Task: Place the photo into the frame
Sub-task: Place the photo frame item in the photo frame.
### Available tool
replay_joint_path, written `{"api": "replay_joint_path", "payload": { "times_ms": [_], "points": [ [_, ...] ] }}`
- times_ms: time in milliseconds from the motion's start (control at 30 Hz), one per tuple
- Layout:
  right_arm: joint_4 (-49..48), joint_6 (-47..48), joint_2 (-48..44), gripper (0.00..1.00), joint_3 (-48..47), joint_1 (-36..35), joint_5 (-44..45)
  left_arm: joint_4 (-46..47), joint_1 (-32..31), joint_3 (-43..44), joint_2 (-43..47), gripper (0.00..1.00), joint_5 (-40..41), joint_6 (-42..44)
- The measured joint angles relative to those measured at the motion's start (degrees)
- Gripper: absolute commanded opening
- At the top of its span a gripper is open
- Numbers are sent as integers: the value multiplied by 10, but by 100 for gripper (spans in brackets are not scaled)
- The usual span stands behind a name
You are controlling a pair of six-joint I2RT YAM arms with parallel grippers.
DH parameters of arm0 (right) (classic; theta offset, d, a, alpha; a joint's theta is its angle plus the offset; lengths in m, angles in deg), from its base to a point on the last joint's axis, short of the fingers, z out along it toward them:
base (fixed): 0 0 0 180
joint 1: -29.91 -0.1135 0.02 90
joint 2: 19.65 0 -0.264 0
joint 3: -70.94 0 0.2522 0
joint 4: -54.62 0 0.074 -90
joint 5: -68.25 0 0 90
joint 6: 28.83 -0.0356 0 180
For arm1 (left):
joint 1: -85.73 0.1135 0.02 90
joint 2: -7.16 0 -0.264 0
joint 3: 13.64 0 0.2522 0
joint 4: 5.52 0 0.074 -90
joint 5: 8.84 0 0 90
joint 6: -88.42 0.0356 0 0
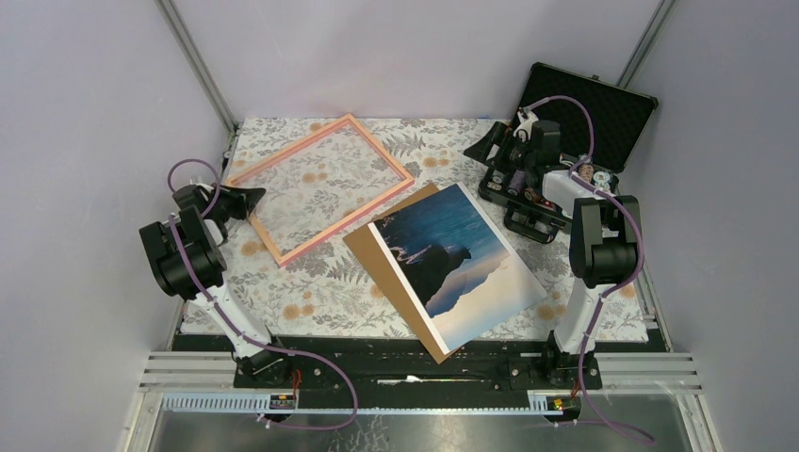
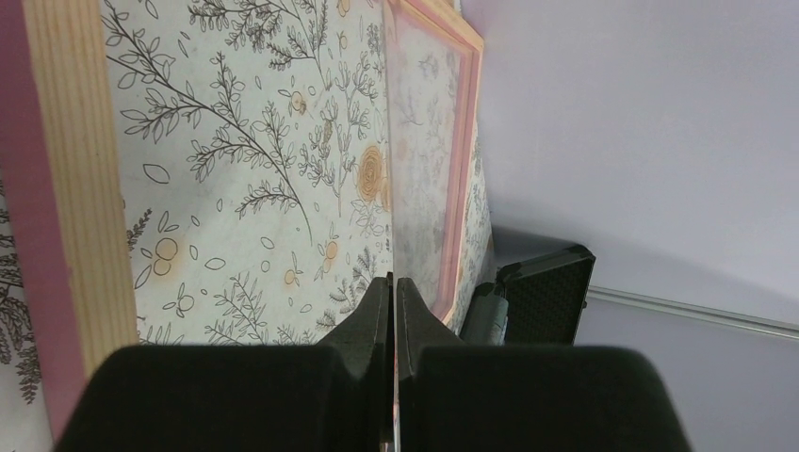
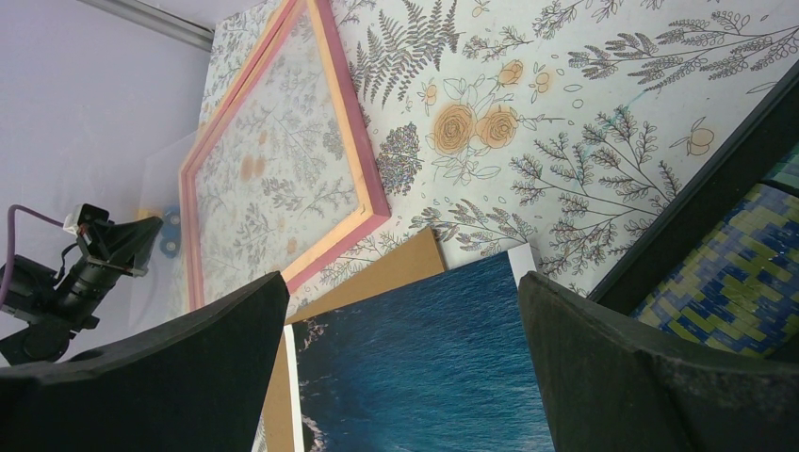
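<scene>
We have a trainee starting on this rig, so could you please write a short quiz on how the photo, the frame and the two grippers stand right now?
1. True or false: the photo already sits inside the frame.
2. Which thing lies partly under the photo? A) the black case B) the brown board C) the frame
3. Fill in: the ___ gripper has its jaws wide open.

Key:
1. False: the photo lies beside the frame.
2. B.
3. Right: the right gripper is open, while the left gripper is shut on the clear pane.
</scene>
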Motion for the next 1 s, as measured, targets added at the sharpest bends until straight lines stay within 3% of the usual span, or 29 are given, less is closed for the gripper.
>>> {"api": "replay_joint_path", "payload": {
  "times_ms": [1000],
  "points": [
    [0,0,0,100,0,0,0,27,3,14,11,0,-29,0]
  ]
}}
